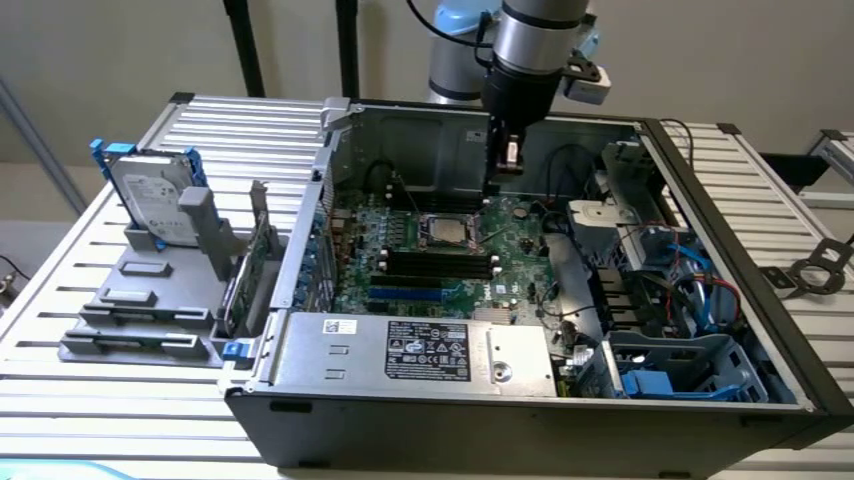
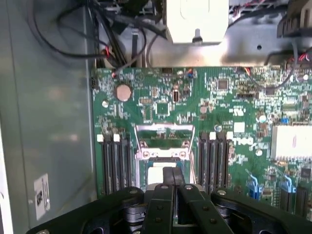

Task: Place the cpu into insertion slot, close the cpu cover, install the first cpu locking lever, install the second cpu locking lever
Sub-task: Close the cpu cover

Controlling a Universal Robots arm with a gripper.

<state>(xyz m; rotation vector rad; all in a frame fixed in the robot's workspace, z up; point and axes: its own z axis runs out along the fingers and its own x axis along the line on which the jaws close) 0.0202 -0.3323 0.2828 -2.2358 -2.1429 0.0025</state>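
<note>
In the upper middle of the exterior view, the arm is coming straight down into the open computer case (image 1: 400, 430), its wrist pointing at the motherboard (image 1: 521, 265). The claw (image 1: 502, 182) is hanging a little above the socket, towards the exterior view's right of it. The claw is clenched, its fingers pressed together with nothing between them.

In the wrist view the claw (image 2: 173, 176) is hovering over the cpu (image 2: 155, 172), which is lying flat in its socket. The cpu cover (image 2: 165, 130) appears to be standing tipped up rather than lying over the chip.

Closing the cover is probably the step in hand. Doing it well means pressing on the metal frame and never on the chip. It also means following the hinge's arc gently, so the frame is settling flat around the cpu.
</note>
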